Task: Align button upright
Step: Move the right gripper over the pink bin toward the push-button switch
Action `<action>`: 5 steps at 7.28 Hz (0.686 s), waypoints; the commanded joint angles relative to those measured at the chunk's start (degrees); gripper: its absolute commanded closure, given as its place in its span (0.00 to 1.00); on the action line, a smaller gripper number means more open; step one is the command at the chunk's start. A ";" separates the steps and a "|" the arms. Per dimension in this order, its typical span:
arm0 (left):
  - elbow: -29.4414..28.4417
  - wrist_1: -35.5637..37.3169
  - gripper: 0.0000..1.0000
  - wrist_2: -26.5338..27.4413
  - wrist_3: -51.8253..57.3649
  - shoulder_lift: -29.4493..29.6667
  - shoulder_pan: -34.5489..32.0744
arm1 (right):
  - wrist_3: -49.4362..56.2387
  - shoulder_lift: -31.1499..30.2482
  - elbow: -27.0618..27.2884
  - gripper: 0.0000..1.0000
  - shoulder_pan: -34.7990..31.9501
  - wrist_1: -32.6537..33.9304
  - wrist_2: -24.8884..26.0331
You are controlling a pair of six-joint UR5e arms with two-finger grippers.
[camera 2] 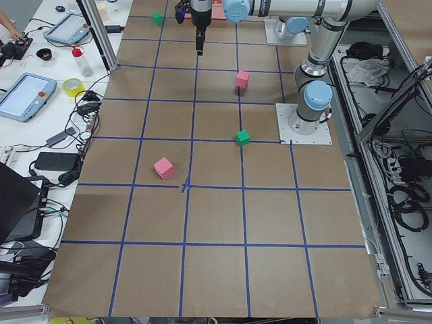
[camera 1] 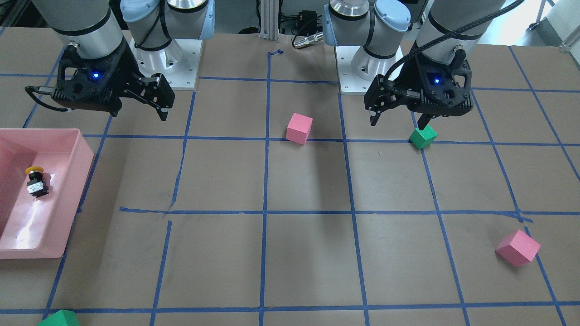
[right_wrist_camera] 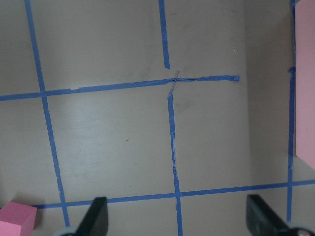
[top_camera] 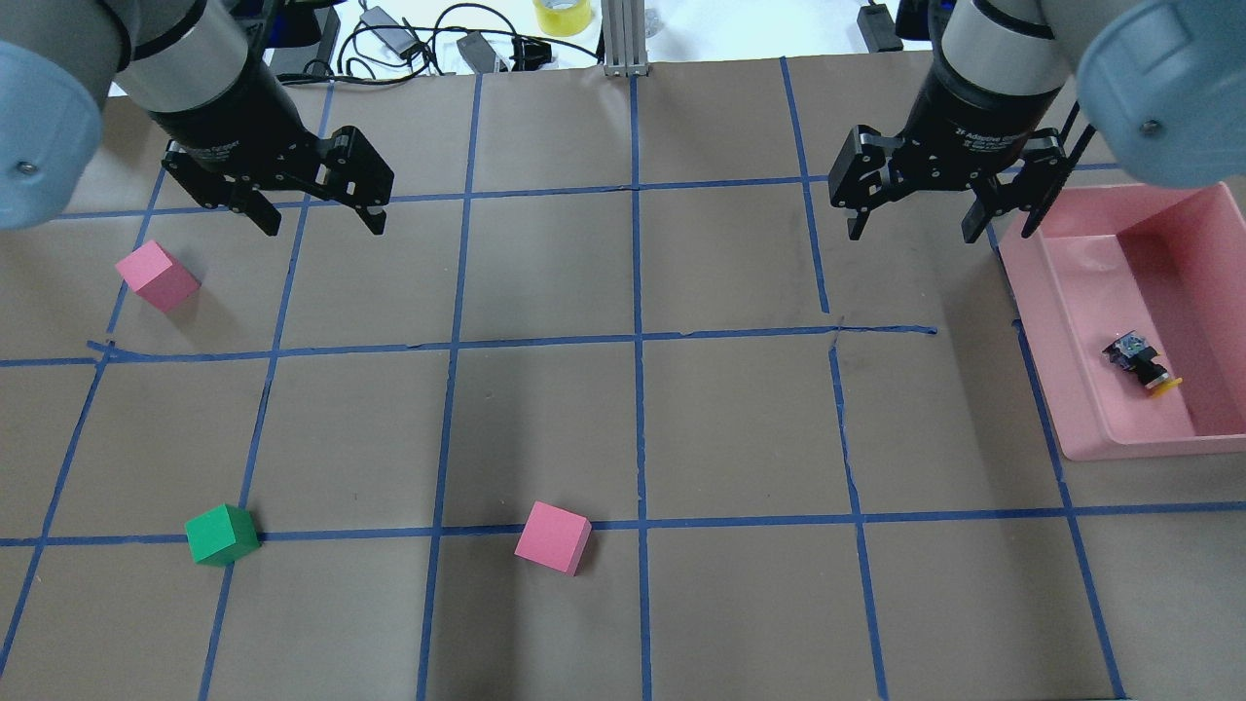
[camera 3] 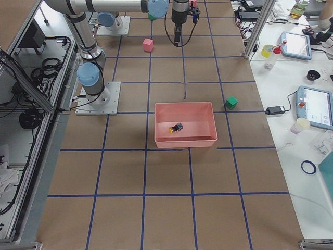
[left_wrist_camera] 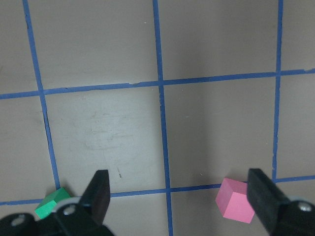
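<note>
Fingers [top_camera: 370, 200] spread wide on my left gripper [top_camera: 321, 226] and right gripper [top_camera: 911, 234], both empty. Button [top_camera: 1139, 362] lies tipped on its side inside pink bin [top_camera: 1034, 331], four o'clock of right gripper, overhead view.

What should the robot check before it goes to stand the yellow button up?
1. Found: ok, the button lies in the pink bin.
2. Upright: not ok, it lies on its side.
3. Right gripper open and empty: ok.
4. Over the button: not ok, that gripper hangs outside the bin.
5. Left gripper out of the way: ok, open, far across the table.
</note>
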State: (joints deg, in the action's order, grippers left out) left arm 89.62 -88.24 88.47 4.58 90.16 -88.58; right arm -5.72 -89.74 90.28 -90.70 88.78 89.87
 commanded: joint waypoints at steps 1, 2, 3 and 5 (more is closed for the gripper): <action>0.20 0.00 0.00 0.04 0.08 -0.07 -0.02 | 0.01 0.09 0.07 0.00 0.26 -0.01 0.48; 0.20 0.00 0.00 -0.05 0.08 -0.07 -0.02 | 0.10 0.09 0.07 0.00 0.26 0.34 -0.56; 0.11 0.00 0.00 -0.48 0.17 -0.07 -0.02 | 0.10 0.27 0.07 0.00 0.26 2.00 -0.40; 0.11 0.00 0.00 -0.58 0.43 -0.07 -0.02 | 0.27 0.27 0.16 0.00 0.26 2.45 0.48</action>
State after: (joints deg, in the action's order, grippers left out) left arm 89.75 -88.24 87.97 4.84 90.09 -88.59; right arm -5.63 -89.50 90.38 -90.40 90.73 90.08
